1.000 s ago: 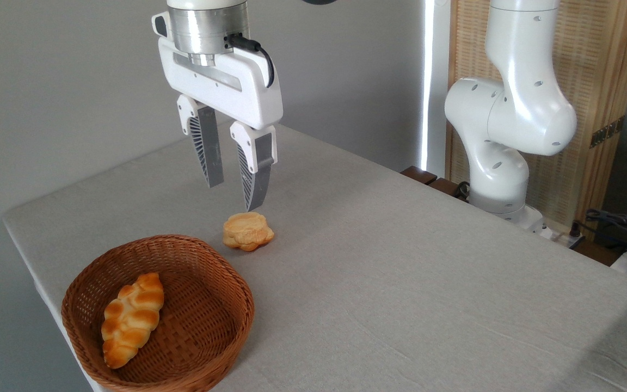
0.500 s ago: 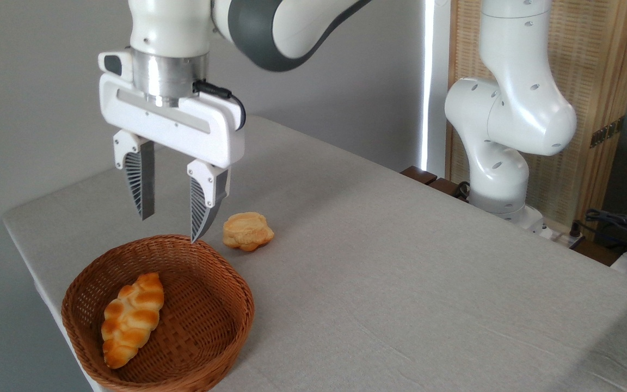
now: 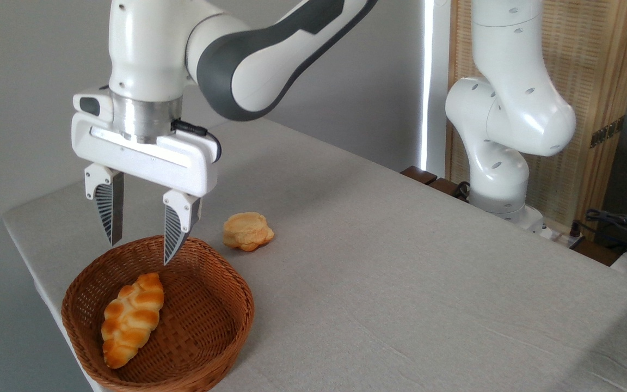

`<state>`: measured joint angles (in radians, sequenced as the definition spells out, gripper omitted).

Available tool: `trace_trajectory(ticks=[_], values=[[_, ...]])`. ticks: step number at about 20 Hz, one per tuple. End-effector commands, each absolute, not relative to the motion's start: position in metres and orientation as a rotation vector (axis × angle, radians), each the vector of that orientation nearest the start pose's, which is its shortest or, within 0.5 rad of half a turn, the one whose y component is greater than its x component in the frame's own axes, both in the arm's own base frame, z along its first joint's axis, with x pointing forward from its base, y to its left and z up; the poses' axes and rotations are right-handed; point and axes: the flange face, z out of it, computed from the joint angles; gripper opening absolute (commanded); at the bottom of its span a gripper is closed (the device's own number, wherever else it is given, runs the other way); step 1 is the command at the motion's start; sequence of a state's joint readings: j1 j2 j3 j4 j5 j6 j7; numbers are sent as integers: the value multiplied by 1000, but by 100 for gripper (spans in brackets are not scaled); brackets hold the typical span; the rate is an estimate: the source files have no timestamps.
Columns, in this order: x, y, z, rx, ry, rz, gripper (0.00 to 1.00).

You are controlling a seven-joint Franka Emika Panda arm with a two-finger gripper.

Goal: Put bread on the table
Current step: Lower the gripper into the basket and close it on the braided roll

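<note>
The bread [image 3: 131,319], a glossy golden braided loaf, lies in the left half of a brown wicker basket [image 3: 204,326] at the front left of the table [image 3: 400,283]. My gripper [image 3: 139,253] hangs open above the basket's back rim, fingers pointing down, with nothing between them. It is above and slightly behind the loaf, not touching it.
A small round pale bun [image 3: 246,231] sits on the cloth just behind and right of the basket. The arm's white base [image 3: 501,179] stands at the table's far right edge. The table's left edge runs close beside the basket.
The gripper has moved left and down, from above the bun to above the basket's back rim, staying open. The loaf and bun have not moved.
</note>
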<state>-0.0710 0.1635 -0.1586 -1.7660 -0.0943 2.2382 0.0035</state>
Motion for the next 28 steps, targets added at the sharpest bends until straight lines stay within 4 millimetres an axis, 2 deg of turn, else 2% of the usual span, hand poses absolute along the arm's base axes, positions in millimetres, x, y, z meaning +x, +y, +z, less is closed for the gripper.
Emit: trace_trajectory(ticks=[1,4,6,9,12,18,22,23,26,28], values=[[642,-144,471,-3204,252,-553,100],[646,-146,462,-3142,281,-569,100],[645,-160,448,-3113,334,-536,100],[648,-163,434,-3079,324,-514,100],[648,-177,417,-3064,344,-492,100],[665,-181,415,-3040,313,-542,100],[666,-185,416,-3027,326,-551,100],[664,-188,415,-3008,352,-550,97],[663,-188,416,-2965,399,-549,55],[663,-187,415,-2960,408,-542,38]])
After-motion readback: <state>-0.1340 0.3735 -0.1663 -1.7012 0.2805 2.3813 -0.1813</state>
